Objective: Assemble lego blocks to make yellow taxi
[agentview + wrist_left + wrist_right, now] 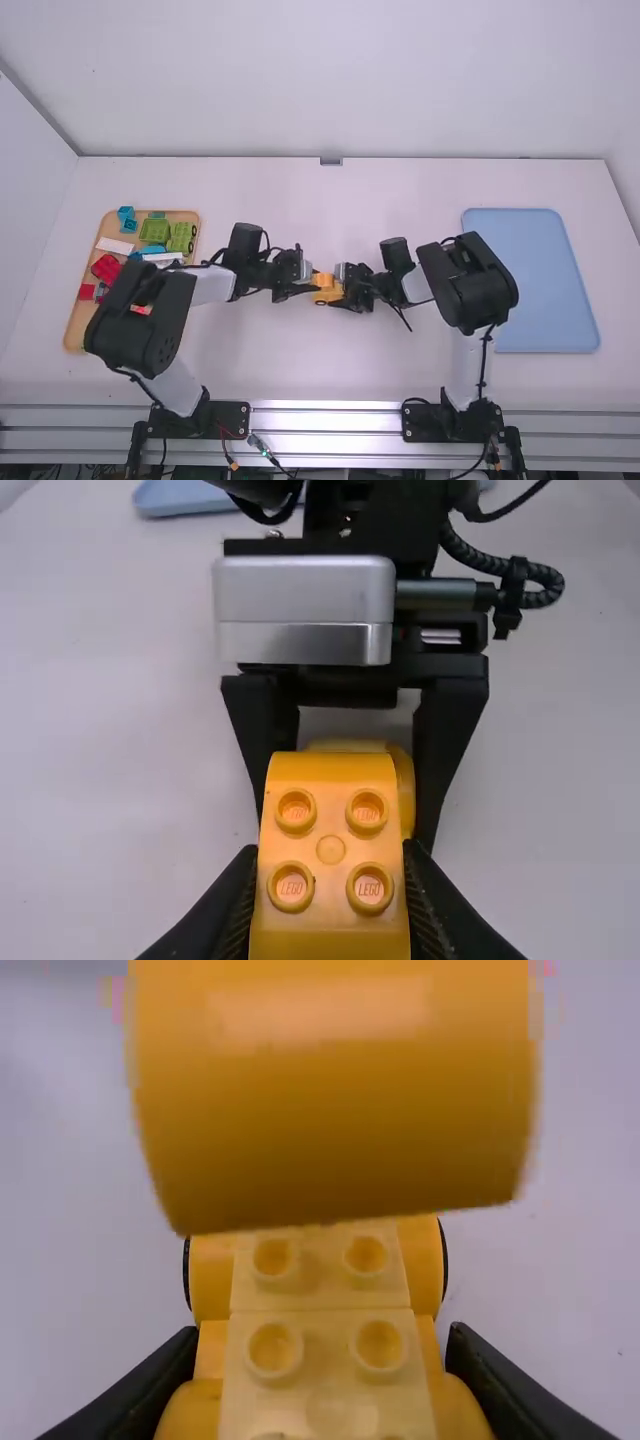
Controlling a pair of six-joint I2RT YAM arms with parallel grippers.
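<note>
yellow-orange block [330, 820], its four lettered studs faced toward the left wrist camera, is gripped by the left end effector [309, 284], closed to its width. mid-table [300, 365], the paler-topped wheeled base [325, 1360] is clasped by the right end effector [344, 289], long axis pointed toward the left arm.

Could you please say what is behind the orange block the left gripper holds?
Part of a yellow piece in the right gripper; the block covers the rest.
</note>
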